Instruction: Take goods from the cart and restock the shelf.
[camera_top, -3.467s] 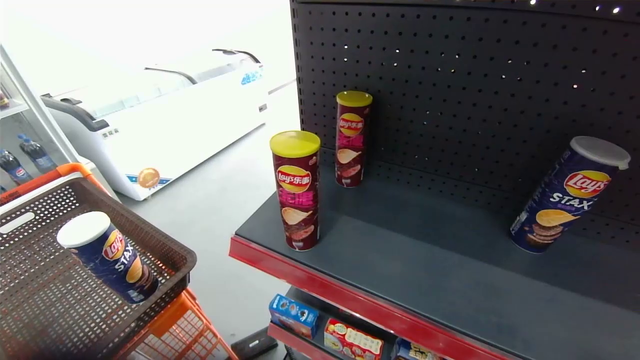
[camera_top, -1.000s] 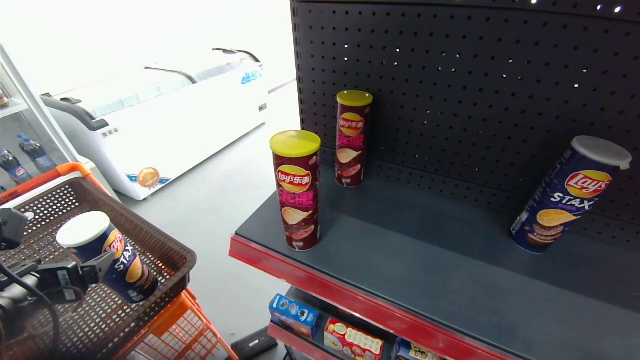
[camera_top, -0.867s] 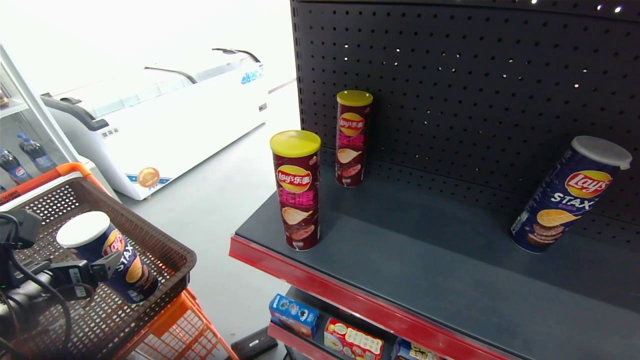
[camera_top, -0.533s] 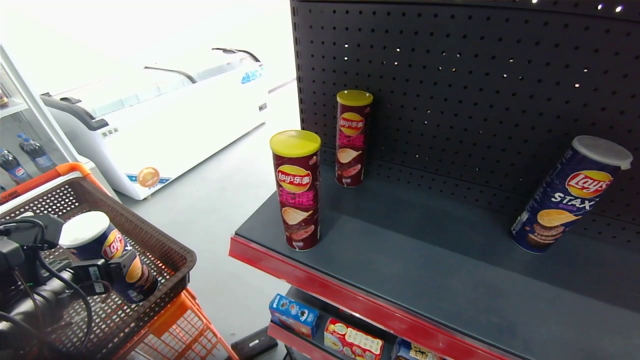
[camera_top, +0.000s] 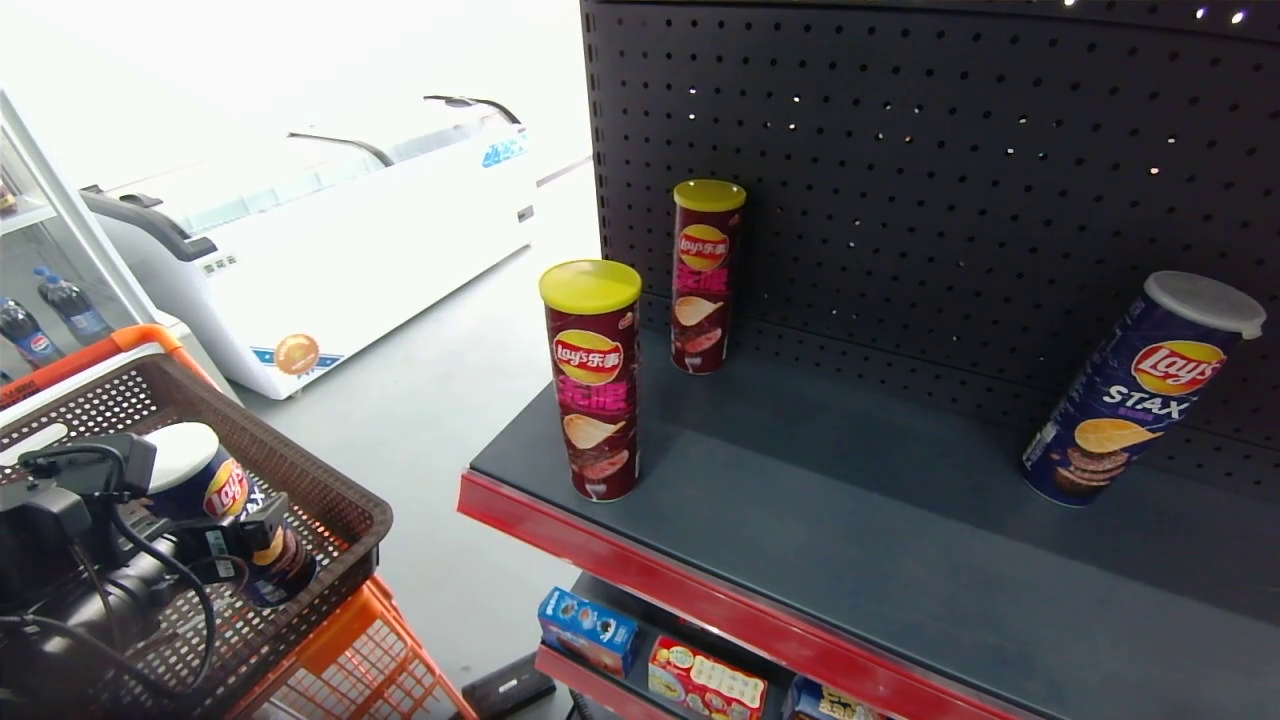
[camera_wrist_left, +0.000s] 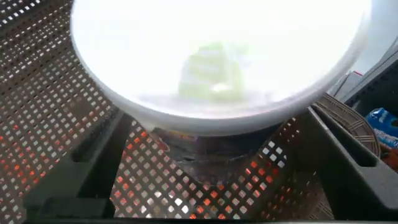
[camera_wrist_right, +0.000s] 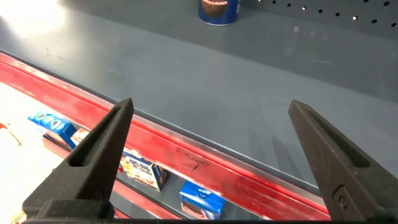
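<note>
Left tool (camera_wrist_left: 212, 118) spread wide astride the blue can (camera_top: 222, 487), partly hiding it; right tool (camera_wrist_right: 211, 104) wide.

Looked bright and washed out around the long white chest freezer (camera_top: 330, 250). Glared blurry white on the round plastic lid (camera_wrist_left: 217, 62) up close. Looked dim on the black holed board (camera_top: 950, 150).

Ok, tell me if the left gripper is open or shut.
Open: left gripper straddles the blue chip can, cart basket mesh visible on both sides.
</note>
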